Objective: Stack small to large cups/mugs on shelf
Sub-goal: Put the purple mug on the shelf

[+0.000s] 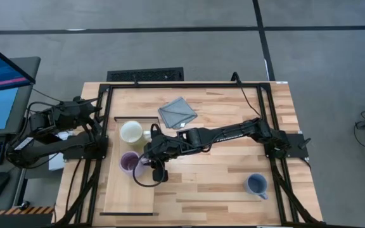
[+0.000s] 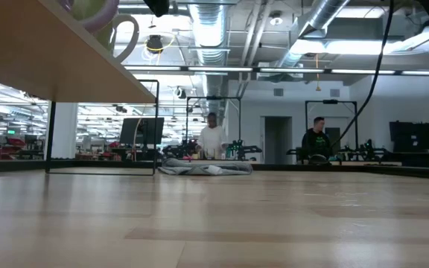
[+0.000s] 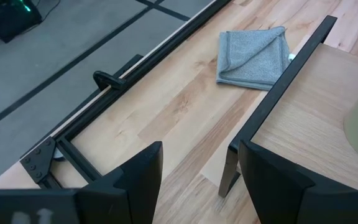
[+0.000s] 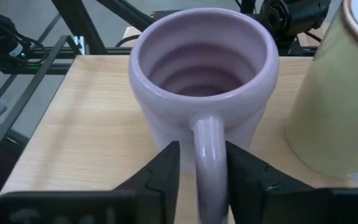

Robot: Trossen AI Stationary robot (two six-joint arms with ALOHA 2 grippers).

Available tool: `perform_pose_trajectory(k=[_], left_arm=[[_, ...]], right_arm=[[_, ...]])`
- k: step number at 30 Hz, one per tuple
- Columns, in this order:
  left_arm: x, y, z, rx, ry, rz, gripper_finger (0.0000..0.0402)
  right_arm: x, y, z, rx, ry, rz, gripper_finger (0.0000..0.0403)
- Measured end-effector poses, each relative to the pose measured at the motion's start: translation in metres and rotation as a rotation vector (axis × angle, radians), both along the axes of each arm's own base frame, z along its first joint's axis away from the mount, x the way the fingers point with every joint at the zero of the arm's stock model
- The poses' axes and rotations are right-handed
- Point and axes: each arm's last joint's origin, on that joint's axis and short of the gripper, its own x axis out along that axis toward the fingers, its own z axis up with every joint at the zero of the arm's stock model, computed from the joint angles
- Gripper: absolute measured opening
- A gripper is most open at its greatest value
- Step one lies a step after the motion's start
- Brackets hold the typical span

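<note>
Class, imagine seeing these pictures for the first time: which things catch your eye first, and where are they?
The right gripper is opening around the purple mug's handle on the shelf, beside the cream-white mug. The grey-blue mug stands alone on the tabletop near the right arm's base.

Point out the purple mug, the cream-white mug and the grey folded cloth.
purple ceramic mug [image 4: 204, 93], right wrist view, on its inner wall.
cream-white ceramic mug [image 1: 131, 132], high view, on its open mouth.
grey folded cloth [image 3: 252, 57], left wrist view, on its top fold.
</note>
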Motion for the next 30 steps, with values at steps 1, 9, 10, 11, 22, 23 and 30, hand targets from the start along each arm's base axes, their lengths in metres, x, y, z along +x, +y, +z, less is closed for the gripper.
perform_pose_trajectory(k=[1,9,10,11,22,23,30], left_arm=[[0.0,0.0,0.0,0.0,0.0,0.0,0.0203],[0.0,0.0,0.0,0.001,0.001,-0.001,0.0203],[0.0,0.0,0.0,0.001,0.001,-0.001,0.0203],[0.0,0.0,0.0,0.001,0.001,-0.001,0.0203],[-0.001,-0.0005,-0.0015,-0.007,0.019,-0.002,0.0203],[-0.0013,-0.0006,-0.0019,-0.01,0.024,-0.002,0.0203],[-0.0012,-0.0006,-0.0018,-0.01,0.023,-0.001,0.0203]], right_arm=[[0.0,0.0002,0.0,0.0,0.0,0.001,0.014],[-0.0002,0.0004,-0.0001,0.0,0.001,0.002,0.0194],[-0.0002,0.0004,-0.0002,0.0,0.002,0.002,0.0201],[-0.0002,0.0004,-0.0002,-0.001,0.003,0.002,0.0207],[-0.0011,0.0004,-0.0013,0.032,0.025,-0.015,0.0271],[-0.0012,0.0007,-0.0013,0.04,0.028,-0.007,0.0274],[-0.0031,0.0043,-0.0014,0.038,0.036,0.07,0.0295]])
